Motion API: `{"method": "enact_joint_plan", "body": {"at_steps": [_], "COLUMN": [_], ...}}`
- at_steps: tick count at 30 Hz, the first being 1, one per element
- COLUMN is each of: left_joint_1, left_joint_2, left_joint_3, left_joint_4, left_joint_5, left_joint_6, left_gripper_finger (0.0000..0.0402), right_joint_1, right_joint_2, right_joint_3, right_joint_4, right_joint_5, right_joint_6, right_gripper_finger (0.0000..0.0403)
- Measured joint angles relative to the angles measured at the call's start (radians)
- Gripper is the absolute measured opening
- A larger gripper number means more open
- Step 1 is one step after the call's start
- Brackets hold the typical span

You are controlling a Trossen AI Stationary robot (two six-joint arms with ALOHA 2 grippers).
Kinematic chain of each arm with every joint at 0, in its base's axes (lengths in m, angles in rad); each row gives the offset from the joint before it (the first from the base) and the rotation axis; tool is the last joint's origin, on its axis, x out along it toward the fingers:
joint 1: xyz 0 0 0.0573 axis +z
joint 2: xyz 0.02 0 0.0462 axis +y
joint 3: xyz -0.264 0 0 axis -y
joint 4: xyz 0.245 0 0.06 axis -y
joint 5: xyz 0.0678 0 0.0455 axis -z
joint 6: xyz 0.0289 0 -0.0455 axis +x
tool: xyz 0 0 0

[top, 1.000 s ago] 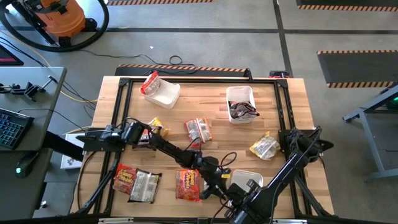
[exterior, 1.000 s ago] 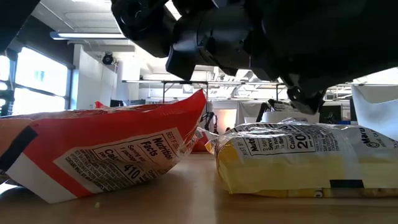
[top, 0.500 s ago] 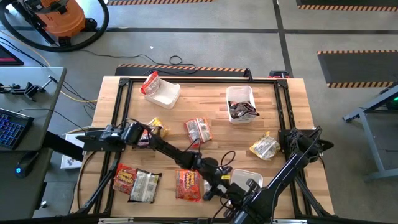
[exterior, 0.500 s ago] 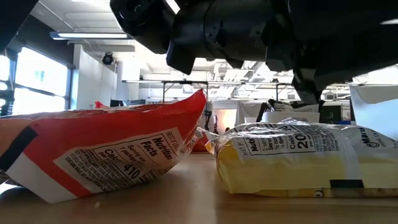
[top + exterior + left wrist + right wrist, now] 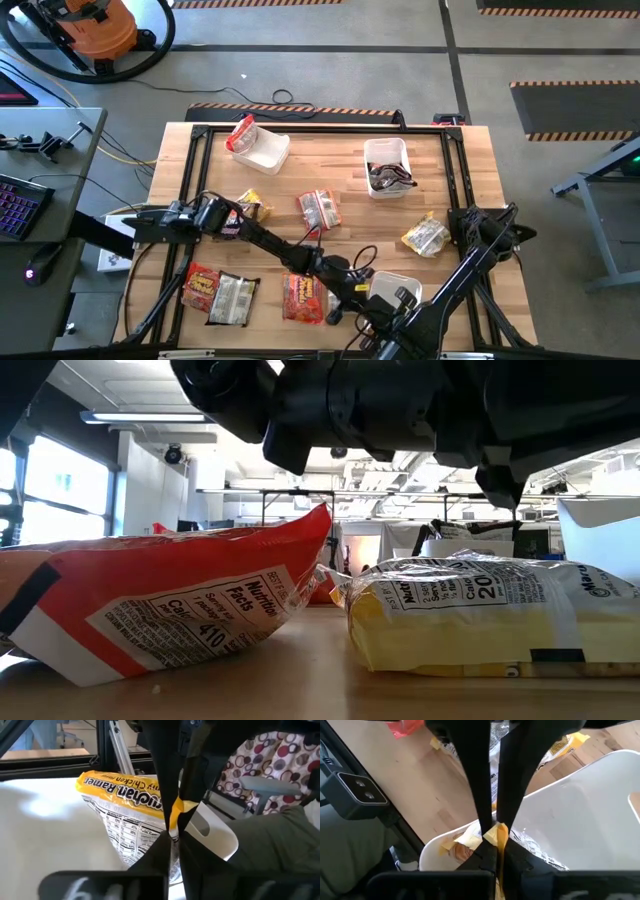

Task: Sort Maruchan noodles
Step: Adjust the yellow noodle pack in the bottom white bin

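- While both arms crowd the near edge of the table [image 5: 470, 150], the left gripper [image 5: 172, 837] is clenched on the yellow edge seam of a yellow chicken packet [image 5: 120, 795], which hangs over the near white bin [image 5: 220, 837].
- Right gripper [image 5: 496, 840] also pinched tight on a yellow seam strip, above the same near bin; prob. the same packet, can't fully confirm.
- Left arm runs diag. from the table's left side to the near-centre; right arm comes from the right side, down to the near bin.
- Other noodles, high view:
- red packet [image 5: 241, 132] propped in the far-left bin [image 5: 270, 152].
- dark packets [image 5: 390, 178] inside the far-right bin [image 5: 388, 150].
- small yellow pkt [image 5: 251, 207] lies just beside the left arm, left of centre.
- red-silver pkt [image 5: 320, 209] at mid-table, flat.
- yellow-white pkt [image 5: 425, 236] on the right, next to the right arm's base.
- near-left: red-orange pkt [image 5: 203, 287] touching a silver-white pkt [image 5: 234, 298].
- orange pkt [image 5: 302, 297] near-centre, beside the left arm's wrist.
- Low view: a red pkt and a yellow pkt lie flat on the wood close to the lens, dark arm parts above.
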Motion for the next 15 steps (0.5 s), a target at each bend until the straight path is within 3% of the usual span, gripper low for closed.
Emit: {"method": "enact_joint_plan", "body": {"at_steps": [5, 11, 15], "left_joint_1": [0.0, -0.017, -0.03], "left_joint_2": [-0.002, -0.002, -0.002], "left_joint_3": [0.001, 0.0, 0.0], "left_joint_4": [0.002, -0.008, -0.008], "left_joint_5": [-0.004, -0.004, -0.014], "left_joint_6": [0.072, 0.234, 0.3], "left_gripper_finger": [0.0002, 0.0001, 0.0001], "right_joint_1": [-0.004, -0.004, -0.003], "right_joint_2": [0.0, -0.002, -0.002], "right_joint_3": [0.043, 0.149, 0.148], "right_joint_4": [-0.048, -0.206, -0.216], "right_joint_5": [-0.092, -0.209, -0.253], "right_joint_6": [-0.105, -0.227, -0.351], "right_gripper_finger": [0.0045, 0.0151, 0.0222]}}
